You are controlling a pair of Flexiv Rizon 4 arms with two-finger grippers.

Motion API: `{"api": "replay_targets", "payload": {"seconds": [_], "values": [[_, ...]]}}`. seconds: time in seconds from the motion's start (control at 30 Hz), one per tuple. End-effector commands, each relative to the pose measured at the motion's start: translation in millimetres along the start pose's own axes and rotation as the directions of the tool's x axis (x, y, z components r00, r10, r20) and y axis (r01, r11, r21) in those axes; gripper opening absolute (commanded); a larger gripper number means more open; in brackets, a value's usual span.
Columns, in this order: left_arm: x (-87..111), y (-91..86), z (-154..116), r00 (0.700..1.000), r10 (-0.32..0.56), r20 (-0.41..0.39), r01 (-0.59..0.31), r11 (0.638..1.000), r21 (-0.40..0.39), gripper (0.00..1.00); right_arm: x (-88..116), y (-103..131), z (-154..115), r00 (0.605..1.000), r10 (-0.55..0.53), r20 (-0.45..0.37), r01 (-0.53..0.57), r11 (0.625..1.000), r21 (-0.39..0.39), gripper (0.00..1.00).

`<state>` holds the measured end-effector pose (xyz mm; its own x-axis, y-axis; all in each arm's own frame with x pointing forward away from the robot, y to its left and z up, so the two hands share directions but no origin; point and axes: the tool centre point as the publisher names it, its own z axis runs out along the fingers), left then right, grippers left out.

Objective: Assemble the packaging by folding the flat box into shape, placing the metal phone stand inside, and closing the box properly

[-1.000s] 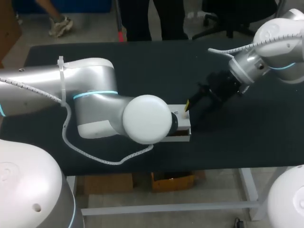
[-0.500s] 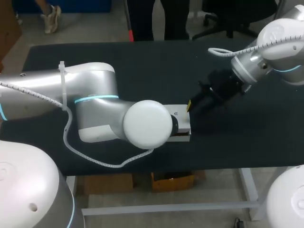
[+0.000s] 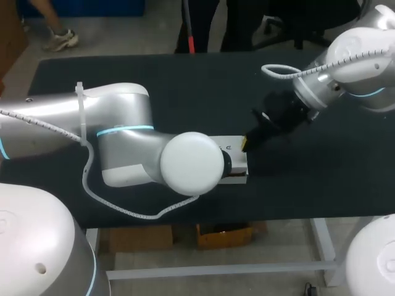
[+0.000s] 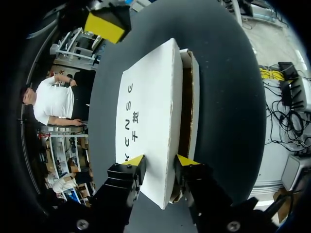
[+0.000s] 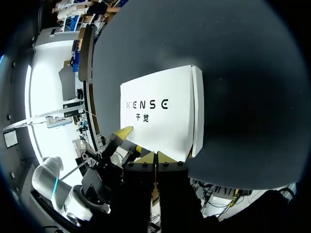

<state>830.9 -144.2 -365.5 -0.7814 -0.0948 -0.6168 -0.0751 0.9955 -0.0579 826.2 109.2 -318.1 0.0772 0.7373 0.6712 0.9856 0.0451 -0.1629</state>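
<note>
Two grippers meet at white box [image 3: 236, 151], which sits near front edge of dark table [image 3: 185, 86]. Left gripper [image 4: 160, 162] pinches lid [image 4: 150, 111] at near end: one yellow tip on printed top face, other beneath it in gap. Lid stands slightly lifted, brown interior showing along one side. Right gripper [image 5: 155, 156], fingers pressed together, has tips at opposite end of lid. From overhead, left arm [image 3: 123, 135] covers most of box; right arm [image 3: 345, 61] enters from far right corner.
</note>
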Motion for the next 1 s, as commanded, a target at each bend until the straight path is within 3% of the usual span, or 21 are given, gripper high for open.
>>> {"api": "replay_targets", "payload": {"seconds": [0.03,0.4,1.0], "values": [[2.2,-1.0,-0.5,1.0,0.0,0.007,0.0,1.0,-0.004,0.4,2.6,-0.5,6.6,1.0,-0.004,0.007,0.004,1.0,0.001,0.0],[2.7,-0.1,-2.0,1.0,0.0,0.009,0.0,1.0,-0.001,0.4,-11.1,4.3,30.8,1.0,0.023,0.019,-0.024,0.999,0.049,0.0],[2.3,0.4,-3.0,1.0,-0.001,0.011,0.001,1.0,0.001,0.4,-18.0,-3.1,35.2,0.999,0.032,0.031,-0.034,0.998,0.055,0.0]]}}
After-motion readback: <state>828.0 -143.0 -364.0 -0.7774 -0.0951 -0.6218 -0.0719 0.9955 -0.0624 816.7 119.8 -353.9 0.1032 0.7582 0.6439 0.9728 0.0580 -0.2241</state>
